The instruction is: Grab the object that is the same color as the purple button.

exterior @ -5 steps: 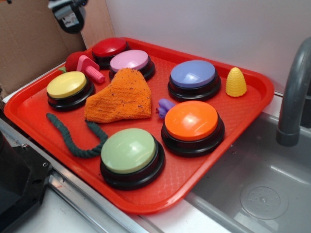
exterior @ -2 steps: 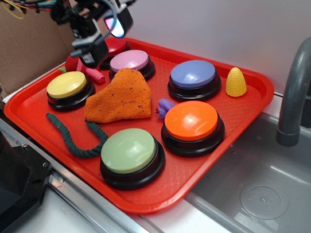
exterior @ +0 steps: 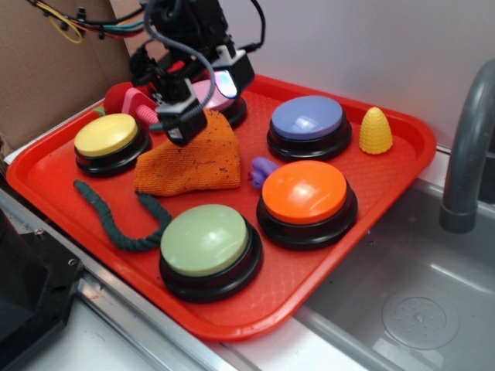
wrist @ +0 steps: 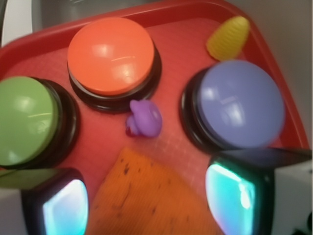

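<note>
The pincer (exterior: 203,99) hangs over the back left part of the red tray (exterior: 387,182), above the upper edge of the orange cloth (exterior: 193,158) and in front of the pink-lilac button (exterior: 224,97). Its jaws are spread and hold nothing; in the wrist view the two fingers (wrist: 234,193) stand wide apart at the bottom corners, with the cloth (wrist: 146,196) between them.

The small purple toy (exterior: 264,169) lies on the tray floor, just beside the right tip of the cloth and close against the left side of the orange button (exterior: 306,193). In the wrist view the toy (wrist: 145,119) sits between the orange button (wrist: 111,54) and the purple button (wrist: 240,104), just past the cloth's edge and apart from the pincer.

The purple button (exterior: 308,120) stands behind the orange one, with a yellow corn-shaped toy (exterior: 375,131) to its right. A green button (exterior: 206,241) sits at the tray's front, a yellow button (exterior: 107,137) at its left, and a dark green rope (exterior: 116,220) curls between them. A pink bolt-shaped toy (exterior: 139,106) lies behind the yellow button. A sink (exterior: 418,301) and grey faucet (exterior: 468,147) are to the right of the tray.
</note>
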{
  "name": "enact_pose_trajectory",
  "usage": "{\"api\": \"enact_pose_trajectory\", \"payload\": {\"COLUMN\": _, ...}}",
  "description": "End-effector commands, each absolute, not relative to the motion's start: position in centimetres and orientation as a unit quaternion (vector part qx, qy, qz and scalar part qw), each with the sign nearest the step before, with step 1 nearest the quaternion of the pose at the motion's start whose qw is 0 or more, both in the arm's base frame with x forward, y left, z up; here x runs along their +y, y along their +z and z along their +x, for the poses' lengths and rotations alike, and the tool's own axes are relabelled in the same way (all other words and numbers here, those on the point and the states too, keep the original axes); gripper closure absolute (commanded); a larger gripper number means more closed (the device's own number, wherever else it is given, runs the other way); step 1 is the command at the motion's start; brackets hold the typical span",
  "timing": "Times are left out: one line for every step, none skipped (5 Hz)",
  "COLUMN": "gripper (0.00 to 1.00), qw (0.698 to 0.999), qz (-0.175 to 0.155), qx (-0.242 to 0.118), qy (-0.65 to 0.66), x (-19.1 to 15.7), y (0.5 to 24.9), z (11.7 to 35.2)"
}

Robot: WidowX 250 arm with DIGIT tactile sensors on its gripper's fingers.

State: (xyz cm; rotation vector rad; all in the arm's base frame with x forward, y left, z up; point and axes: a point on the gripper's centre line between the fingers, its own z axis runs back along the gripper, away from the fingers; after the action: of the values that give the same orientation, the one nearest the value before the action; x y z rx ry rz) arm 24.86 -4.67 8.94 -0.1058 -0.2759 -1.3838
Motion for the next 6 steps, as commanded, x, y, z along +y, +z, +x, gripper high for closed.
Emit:
{"api": "enact_pose_trajectory", "payload": {"gripper": 0.0, "qw": 0.741, "qz": -0.026, "qx": -0.117, "qy": -0.661, "x": -6.9, "y": 6.4, "z": 24.6}}
{"api": "enact_pose_trajectory", "payload": {"gripper": 0.0, "qw": 0.729, "qz": -0.045, "qx": -0.114, "qy": -0.674, "x": -7.9, "y": 5.6, "z": 24.0}}
{"api": "enact_pose_trajectory", "payload": {"gripper": 0.0, "qw": 0.722, "qz": -0.057, "qx": -0.117, "qy": -0.68, "x": -8.5, "y": 5.1, "z": 23.5}}
{"api": "enact_pose_trajectory", "payload": {"gripper": 0.0, "qw": 0.716, "qz": -0.05, "qx": -0.121, "qy": -0.686, "x": -9.0, "y": 4.6, "z": 23.6}}
{"api": "enact_pose_trajectory", "payload": {"gripper": 0.0, "qw": 0.712, "qz": -0.048, "qx": -0.119, "qy": -0.691, "x": -9.2, "y": 4.1, "z": 23.9}}
{"api": "enact_pose_trajectory", "payload": {"gripper": 0.0, "qw": 0.709, "qz": -0.041, "qx": -0.123, "qy": -0.693, "x": -9.3, "y": 4.1, "z": 24.4}}
